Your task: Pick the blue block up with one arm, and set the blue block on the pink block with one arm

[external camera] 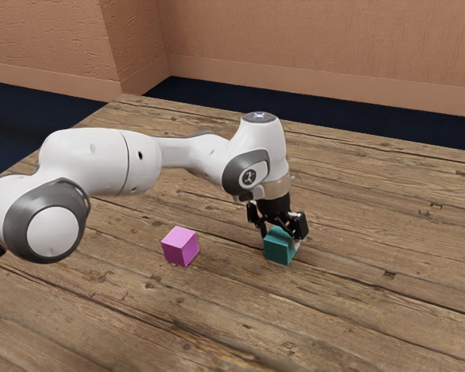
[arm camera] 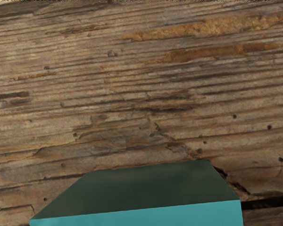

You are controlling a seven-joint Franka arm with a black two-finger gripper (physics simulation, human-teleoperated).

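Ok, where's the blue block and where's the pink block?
blue block (external camera: 275,249), exterior view, on a side face toward the camera.
pink block (external camera: 180,235), exterior view, on its top face.

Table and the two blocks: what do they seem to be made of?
The table looks like weathered wooden planks, matte: grain, cracks, knots. The blue block, teal in look, has flat uniform colour and sharp edges, no grain: painted or plastic, hard to say. The pink block has the same plain smooth faces, likely the same material.
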